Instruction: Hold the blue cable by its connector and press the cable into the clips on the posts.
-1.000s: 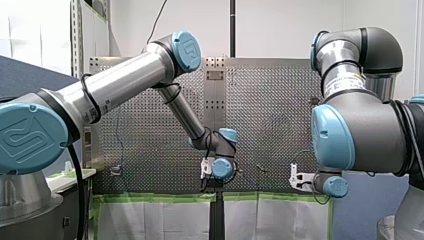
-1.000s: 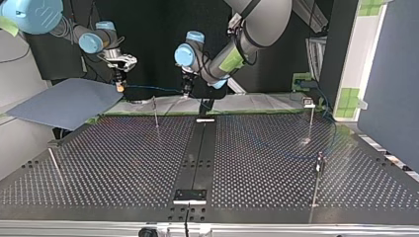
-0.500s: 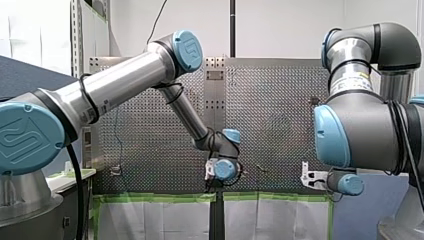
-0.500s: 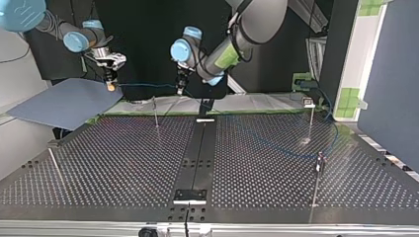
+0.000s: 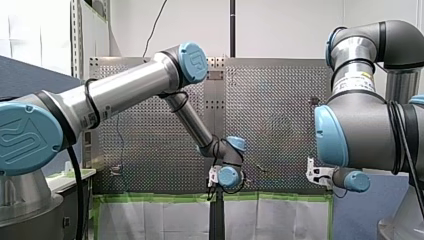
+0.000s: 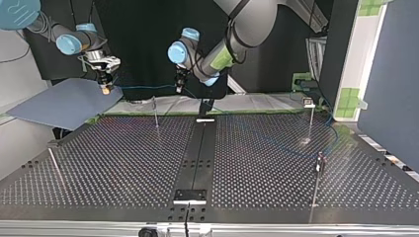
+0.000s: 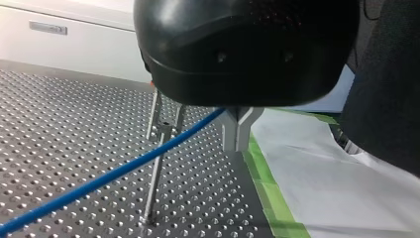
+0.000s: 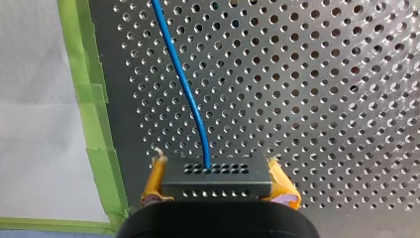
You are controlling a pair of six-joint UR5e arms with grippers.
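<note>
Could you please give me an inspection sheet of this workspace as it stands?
Surface: perforated panel, thin posts standing on it.
Job's things: blue cable ends in a dark connector; it passes one post, seating unclear.
Clutter: nothing seen.
Grippers: right claw clamps the connector; left claw at the cable, grip unclear.
Cables: blue cable trails across the panel.
Surroundings: green tape, white paper, blue board.

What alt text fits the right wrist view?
My right gripper, yellow pads showing, clamps a dark connector block, and the blue cable runs from it away over the perforated panel. Green tape borders the panel, with white sheeting beyond.
</note>
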